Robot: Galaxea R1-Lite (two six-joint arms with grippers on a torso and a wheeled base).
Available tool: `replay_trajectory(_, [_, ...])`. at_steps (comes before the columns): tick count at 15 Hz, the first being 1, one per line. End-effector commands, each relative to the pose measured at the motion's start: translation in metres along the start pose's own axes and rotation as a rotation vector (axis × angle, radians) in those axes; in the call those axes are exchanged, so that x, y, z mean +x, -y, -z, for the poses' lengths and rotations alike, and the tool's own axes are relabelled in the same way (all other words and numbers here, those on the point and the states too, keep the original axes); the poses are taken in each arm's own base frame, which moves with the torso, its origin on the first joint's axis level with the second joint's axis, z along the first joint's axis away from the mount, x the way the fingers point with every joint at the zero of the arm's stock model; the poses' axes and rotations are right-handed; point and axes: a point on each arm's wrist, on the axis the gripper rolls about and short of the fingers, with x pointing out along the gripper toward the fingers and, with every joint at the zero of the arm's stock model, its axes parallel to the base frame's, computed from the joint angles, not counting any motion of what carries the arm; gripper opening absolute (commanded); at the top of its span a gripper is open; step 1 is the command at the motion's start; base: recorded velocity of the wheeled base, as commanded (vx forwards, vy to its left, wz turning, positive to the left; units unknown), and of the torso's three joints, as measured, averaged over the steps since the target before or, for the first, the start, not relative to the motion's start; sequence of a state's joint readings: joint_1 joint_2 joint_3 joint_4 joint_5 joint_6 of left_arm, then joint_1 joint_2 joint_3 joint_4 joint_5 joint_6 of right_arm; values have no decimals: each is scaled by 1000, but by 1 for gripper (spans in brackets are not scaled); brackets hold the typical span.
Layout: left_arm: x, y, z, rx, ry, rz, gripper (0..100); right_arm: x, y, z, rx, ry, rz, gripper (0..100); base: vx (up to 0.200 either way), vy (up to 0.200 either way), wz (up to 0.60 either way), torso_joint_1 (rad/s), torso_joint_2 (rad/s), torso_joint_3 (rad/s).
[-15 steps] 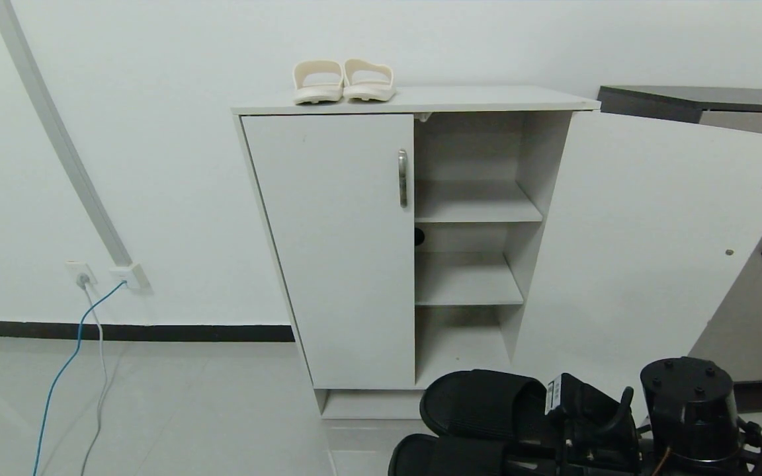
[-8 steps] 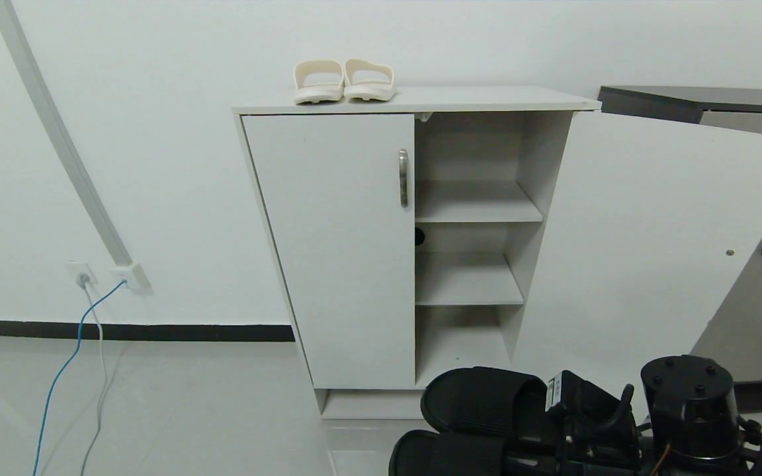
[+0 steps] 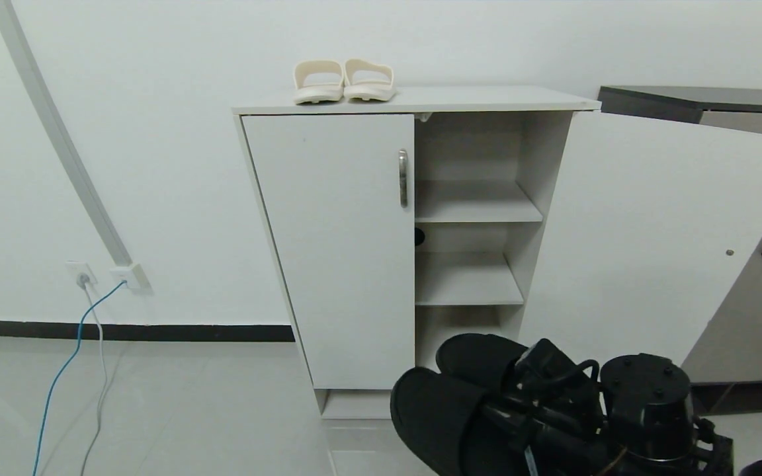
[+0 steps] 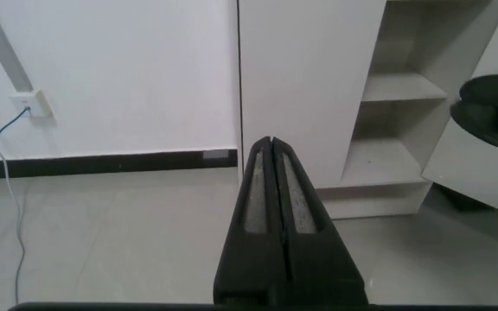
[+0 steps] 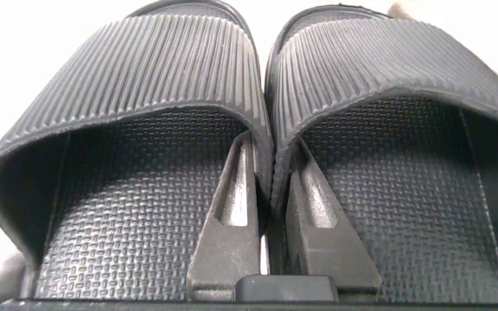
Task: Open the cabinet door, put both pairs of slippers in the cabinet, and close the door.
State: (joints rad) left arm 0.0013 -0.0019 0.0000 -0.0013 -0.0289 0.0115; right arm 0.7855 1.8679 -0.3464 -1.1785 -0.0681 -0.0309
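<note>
Since the cabinet door (image 3: 645, 244) stands open, I hold both black slippers (image 3: 447, 396) before the shelves (image 3: 473, 205), pinched by their inner walls in the jaws of the right gripper (image 5: 271, 147), while the jaws of the left gripper (image 4: 271, 151) are clenched on nothing.

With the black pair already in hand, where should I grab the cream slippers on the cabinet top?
I'd pinch the two adjoining inner strap walls of the cream slippers, one finger inside each arch. Come from the front, level with the cabinet top: they sit side by side, touching, strap openings facing the robot.
</note>
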Motion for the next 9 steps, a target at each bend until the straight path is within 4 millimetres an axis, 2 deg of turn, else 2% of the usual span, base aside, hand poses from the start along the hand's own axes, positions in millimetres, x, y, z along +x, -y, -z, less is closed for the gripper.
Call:
replay_trajectory(1, [0, 0, 0, 1, -3, 0, 0, 33, -31, 8, 65, 15, 96, 0, 0, 0, 0, 0, 0, 0])
replay_trajectory(2, [0, 0, 0, 1, -3, 0, 0, 41, -40, 7, 88, 34, 136, 0, 0, 0, 0, 0, 0, 0])
replay_trajectory(3, [0, 0, 0, 1, -3, 0, 0, 44, -43, 5, 104, 47, 170, 0, 0, 0, 0, 0, 0, 0])
replay_trajectory(5, [0, 0, 0, 2, -3, 0, 0, 64, -48, -3, 138, 68, 307, 0, 0, 0, 0, 0, 0, 0])
replay_trajectory(9, [0, 0, 0, 2, -3, 2, 0, 94, -38, -20, 242, 43, 551, 0, 0, 0, 0, 0, 0, 0])
